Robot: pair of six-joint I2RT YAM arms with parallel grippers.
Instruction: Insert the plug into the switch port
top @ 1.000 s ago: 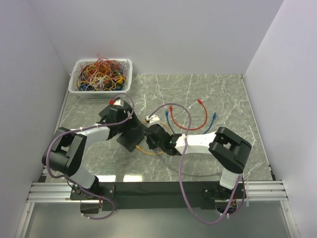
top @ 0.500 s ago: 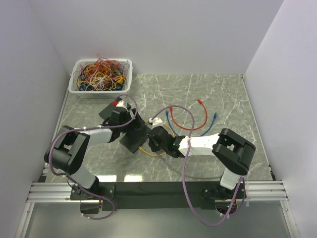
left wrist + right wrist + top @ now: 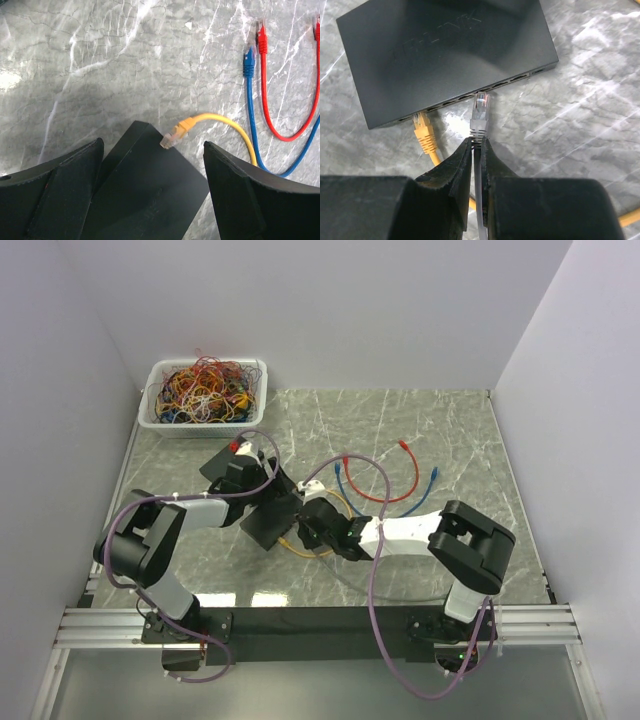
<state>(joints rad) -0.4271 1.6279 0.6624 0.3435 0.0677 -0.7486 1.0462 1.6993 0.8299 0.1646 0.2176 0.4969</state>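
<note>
Grey plug (image 3: 480,107) stood just short of the switch (image 3: 445,50) port, my right jaws clenched on its cable, left jaws released astride the switch. Judged: square it to the face, push straight.

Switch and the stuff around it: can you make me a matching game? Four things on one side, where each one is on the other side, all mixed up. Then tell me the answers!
Things
1. grey plug
2. yellow plug
3. red cable
4. white bin

Places
A. full of tangled cables
B. pinched in the right tool
C. lying loose on the table
D. stuck in a port of the switch

Pairs: 1-B, 2-D, 3-C, 4-A
</note>
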